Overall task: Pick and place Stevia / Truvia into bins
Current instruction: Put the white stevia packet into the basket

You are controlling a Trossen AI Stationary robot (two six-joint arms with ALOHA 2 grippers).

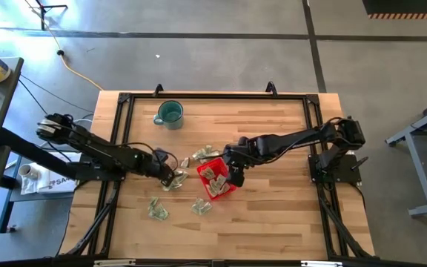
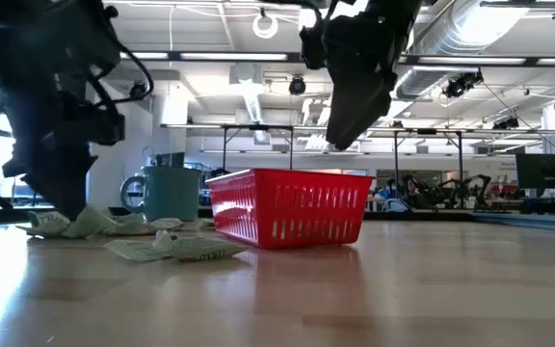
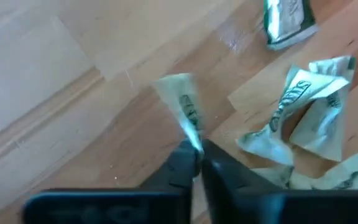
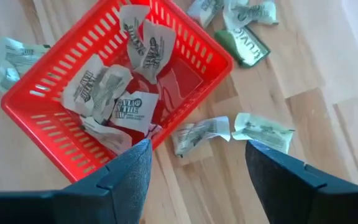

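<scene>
The red bin (image 1: 217, 180) stands near the table's middle and holds several pale green and white sachets (image 4: 114, 93). More sachets lie loose on the wood around it (image 1: 156, 211) (image 1: 202, 205) (image 1: 204, 153) (image 4: 201, 134). My left gripper (image 1: 172, 176) is low at the pile left of the bin (image 2: 85, 224) and is shut on one sachet (image 3: 182, 102). My right gripper (image 4: 197, 158) hangs open above the bin's right edge (image 2: 355, 96), touching nothing. My left gripper pinches one sachet by its narrow end (image 3: 193, 138) between the two fingertips. The rest of the sachet sticks out beyond the fingers over the wood. The fingers come slanting down from the table's left. Whether the sachet is clear of the table, I cannot tell.
A teal mug (image 1: 170, 113) stands toward the far edge, left of centre, also seen behind the bin (image 2: 171, 191). A black frame (image 1: 213, 96) runs round the tabletop. Bare wood lies right of the bin and along the near edge.
</scene>
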